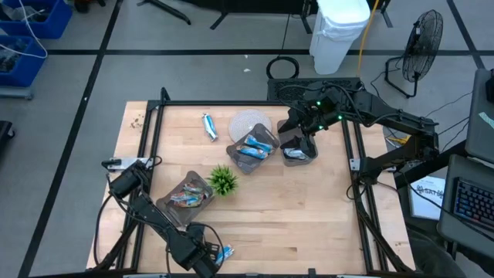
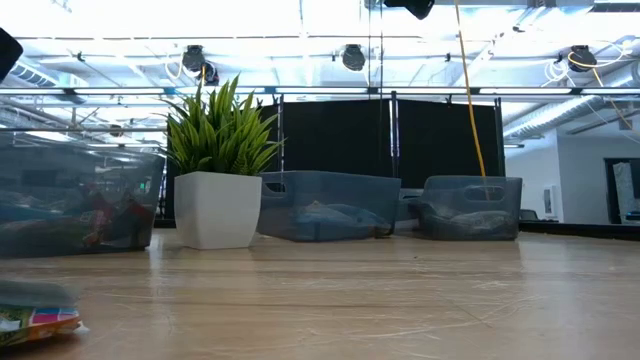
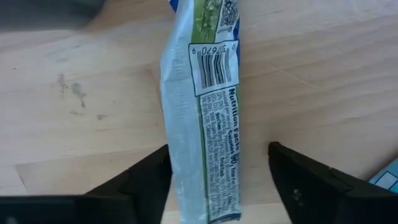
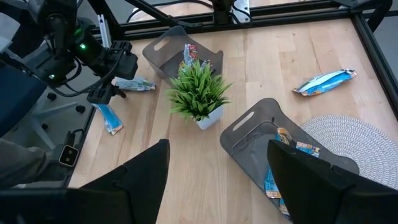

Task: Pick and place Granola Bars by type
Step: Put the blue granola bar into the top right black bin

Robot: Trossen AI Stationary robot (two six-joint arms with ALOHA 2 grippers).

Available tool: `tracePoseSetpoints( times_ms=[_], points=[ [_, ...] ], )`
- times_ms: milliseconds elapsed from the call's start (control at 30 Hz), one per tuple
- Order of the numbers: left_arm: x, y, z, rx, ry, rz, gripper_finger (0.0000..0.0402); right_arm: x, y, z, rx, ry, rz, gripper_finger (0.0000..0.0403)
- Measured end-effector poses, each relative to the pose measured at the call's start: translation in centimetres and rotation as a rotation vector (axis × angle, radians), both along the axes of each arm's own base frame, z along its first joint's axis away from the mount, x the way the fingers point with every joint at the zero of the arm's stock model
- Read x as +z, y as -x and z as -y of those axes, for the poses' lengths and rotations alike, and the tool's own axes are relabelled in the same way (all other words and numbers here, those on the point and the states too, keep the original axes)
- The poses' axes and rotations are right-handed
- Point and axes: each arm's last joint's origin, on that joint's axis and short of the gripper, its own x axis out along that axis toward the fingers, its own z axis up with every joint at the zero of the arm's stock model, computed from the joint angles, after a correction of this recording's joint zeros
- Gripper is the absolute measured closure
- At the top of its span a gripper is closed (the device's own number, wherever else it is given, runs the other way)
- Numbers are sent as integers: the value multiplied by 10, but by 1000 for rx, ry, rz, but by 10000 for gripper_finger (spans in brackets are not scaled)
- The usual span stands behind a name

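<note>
My left gripper point(image 3: 217, 149) is open near the table's near edge point(image 1: 210, 257), pointing down, with a finger on either long side of a silver granola bar point(image 3: 205, 124) that lies flat on the wood, barcode side up. A second bar point(image 4: 111, 118) lies close by. My right gripper point(image 4: 217, 162) is open and holds nothing, high above the right grey tray point(image 1: 299, 150). One loose blue bar point(image 1: 209, 126) lies at the far left of the table. Several bars lie in the three trays. My left gripper stands astride the bar's lower end point(image 3: 208, 199), its fingers across the bar. One finger point(image 3: 149, 180) lies right at the packet's long edge, and I cannot tell whether it touches. The bar rests flat on the table.
The left tray point(image 1: 187, 197), the middle tray point(image 1: 253, 149) and the right tray stand across the table's middle. A small green plant point(image 1: 224, 180) in a white pot sits between them. A round grey mat point(image 1: 251, 123) lies behind the middle tray. Bare wood lies at the near right.
</note>
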Motion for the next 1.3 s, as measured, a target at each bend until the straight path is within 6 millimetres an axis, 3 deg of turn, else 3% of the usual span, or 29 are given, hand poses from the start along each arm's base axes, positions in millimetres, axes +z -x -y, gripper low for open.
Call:
tracePoseSetpoints(
  times_ms=[500, 733, 933, 1300],
  points=[
    [1, -1, 2, -42, 33, 6, 337, 0, 0, 0, 1, 2, 2, 140],
    [12, -6, 5, -91, 71, 44, 377, 1, 0, 0, 1, 4, 8, 140],
    [52, -7, -11, -135, 78, 120, 377, 1, 0, 0, 0, 4, 8, 140],
    [166, 21, -81, -325, -10, 443, 391, 1, -1, 0, -1, 4, 9, 140]
  ],
)
